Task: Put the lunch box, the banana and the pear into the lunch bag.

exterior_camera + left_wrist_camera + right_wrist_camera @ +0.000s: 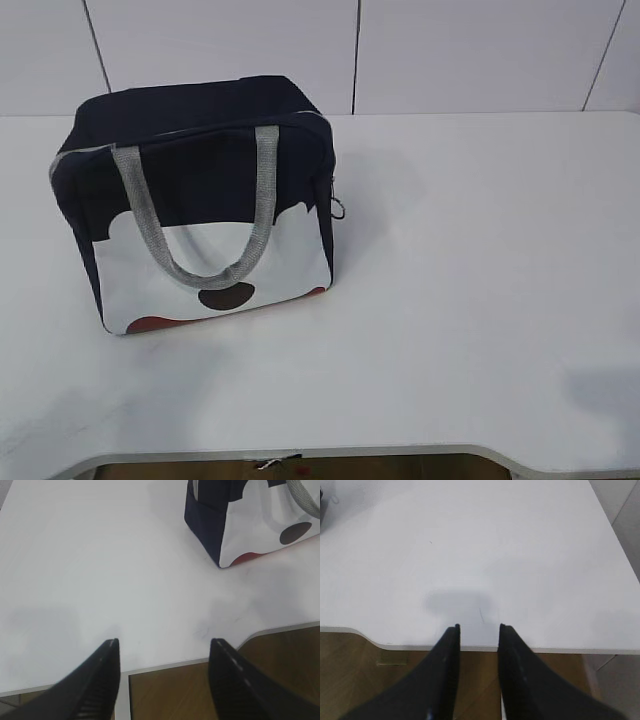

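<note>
The left gripper (165, 642) and right gripper (479, 626) both hang parted and empty over the near edge of the white table (470, 300), while the bag (200, 200) stands upright, zipped, at the table's far left.

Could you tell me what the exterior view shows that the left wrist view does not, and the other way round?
Only the exterior view shows the whole lunch bag: its navy top, the zipper along the top edge, the ring pull hanging at its right side, and the wall behind. Neither gripper appears there. Only the left wrist view shows the left gripper, jaws apart and empty, at the table's near edge, with brown floor below. Both show the white table, the bag's white panel with black and red patches, and a grey handle. Lunch box, banana and pear appear in neither.
</note>
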